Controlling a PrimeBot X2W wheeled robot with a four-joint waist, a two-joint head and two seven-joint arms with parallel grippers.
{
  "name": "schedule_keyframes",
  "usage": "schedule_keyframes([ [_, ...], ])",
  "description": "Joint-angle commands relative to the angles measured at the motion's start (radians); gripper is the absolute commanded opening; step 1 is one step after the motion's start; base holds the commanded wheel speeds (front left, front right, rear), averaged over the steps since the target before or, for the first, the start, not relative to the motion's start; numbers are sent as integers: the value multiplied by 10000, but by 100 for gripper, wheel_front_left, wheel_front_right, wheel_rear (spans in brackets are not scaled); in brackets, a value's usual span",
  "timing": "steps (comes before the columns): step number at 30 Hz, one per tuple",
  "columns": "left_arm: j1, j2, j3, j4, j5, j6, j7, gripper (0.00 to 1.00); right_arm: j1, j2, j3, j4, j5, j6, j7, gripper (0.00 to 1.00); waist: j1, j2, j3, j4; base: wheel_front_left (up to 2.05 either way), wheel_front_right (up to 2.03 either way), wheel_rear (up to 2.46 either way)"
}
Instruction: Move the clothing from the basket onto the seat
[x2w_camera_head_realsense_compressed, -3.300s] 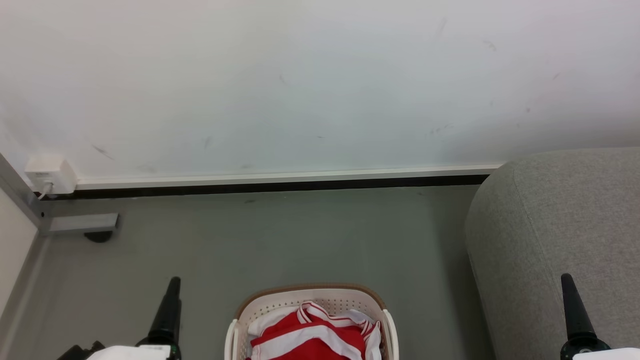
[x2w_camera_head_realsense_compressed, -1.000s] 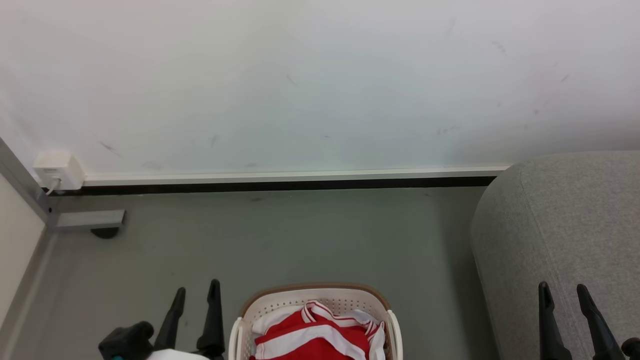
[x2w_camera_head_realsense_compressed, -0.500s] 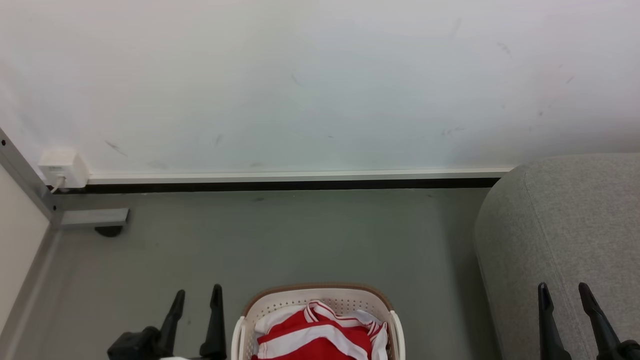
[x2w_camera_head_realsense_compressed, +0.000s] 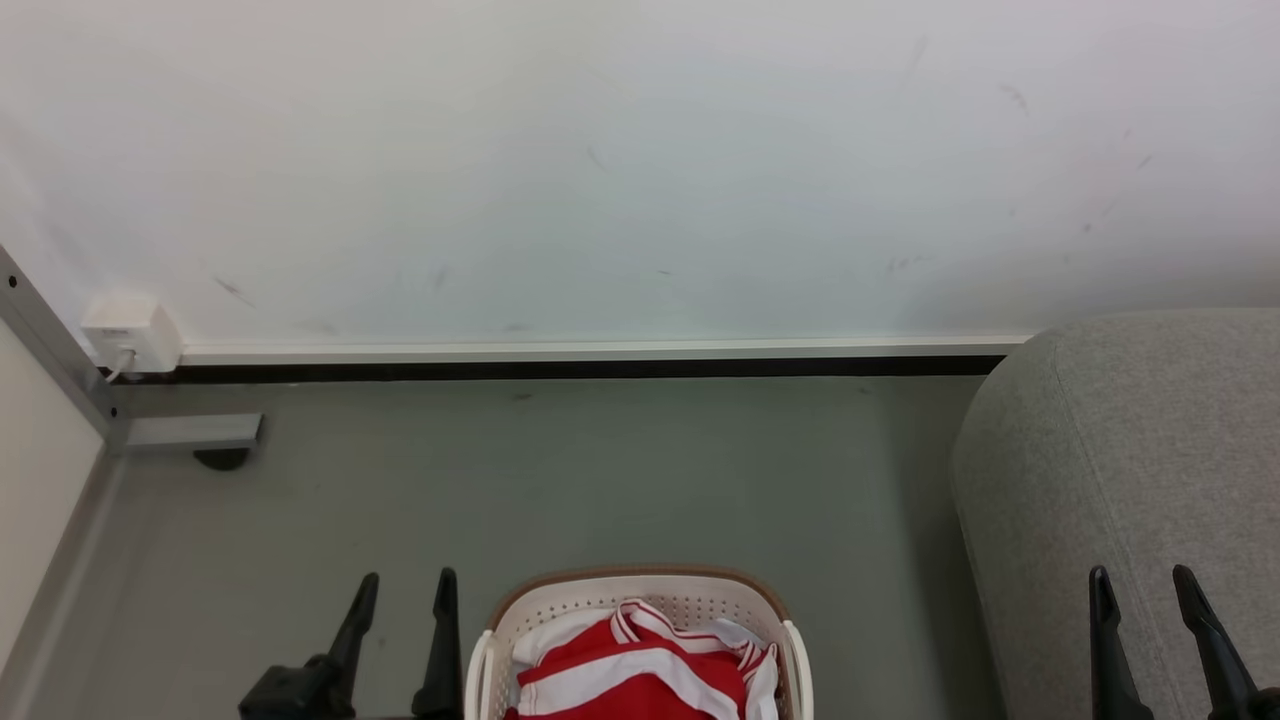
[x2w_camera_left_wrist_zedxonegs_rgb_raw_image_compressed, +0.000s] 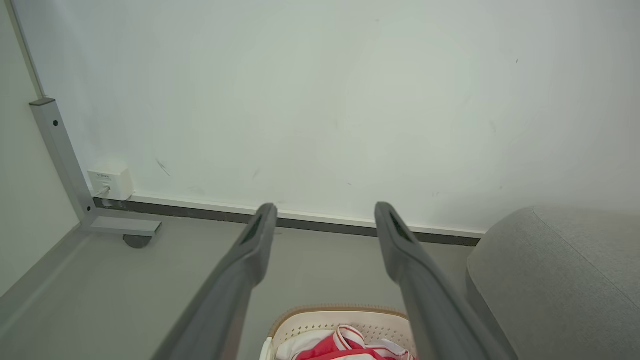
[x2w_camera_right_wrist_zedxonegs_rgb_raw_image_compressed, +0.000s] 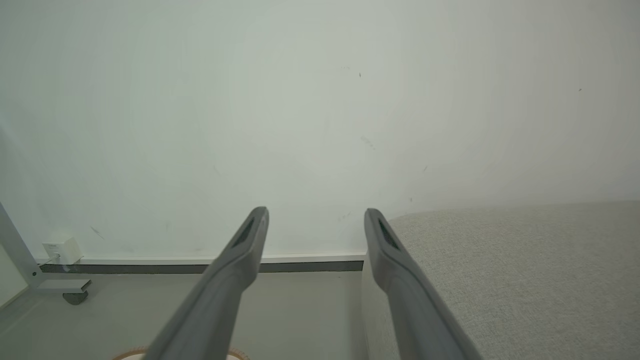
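Seat (x2w_camera_head_realsense_compressed: 1130, 480) takes up your right side, its rounded grey edge facing the basket (x2w_camera_head_realsense_compressed: 640, 574). The basket sits on the floor (x2w_camera_head_realsense_compressed: 600, 480) at bottom centre, between your two grippers. Clothing (x2w_camera_head_realsense_compressed: 620, 680) is heaped inside it, red with white stripes, on a pale cloth (x2w_camera_head_realsense_compressed: 545, 630). Left gripper (x2w_camera_head_realsense_compressed: 408, 582) is just beside the basket's left rim, fingers spread, empty. Right gripper (x2w_camera_head_realsense_compressed: 1142, 575) is over the seat, fingers apart, empty, well apart from the clothing.

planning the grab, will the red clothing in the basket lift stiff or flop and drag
Probably floppy: the red clothing lies crumpled in folds in the basket, so it would likely sag and trail from a pinch. It looks thin, so likely light. The pale cloth bunched beside it might snag and come up too.
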Motion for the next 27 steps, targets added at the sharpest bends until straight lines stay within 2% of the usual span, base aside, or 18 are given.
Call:
schedule_keyframes([
  [1, 88, 80, -21, -38, 193, 47, -85, 100, 103, -76, -32, -45, -220, 7, -106, 100, 0, -1, 10, 4, 0, 0, 0],
  [7, 62, 82, -63, -40, 584, 55, -171, 100, 126, -77, -76, -12, -363, 7, -180, 100, 0, -1, 39, 31, 0, 0, 0],
  [12, 74, 81, -37, -4, 547, 8, -162, 100, 114, -74, -100, 95, 66, 7, -165, 100, 0, -1, 26, 29, 0, 0, 0],
  [27, 141, 80, 18, -50, 523, -35, -162, 100, 75, -71, -90, 177, 180, 8, -165, 100, 0, -1, 10, -32, 0, 0, 0],
])
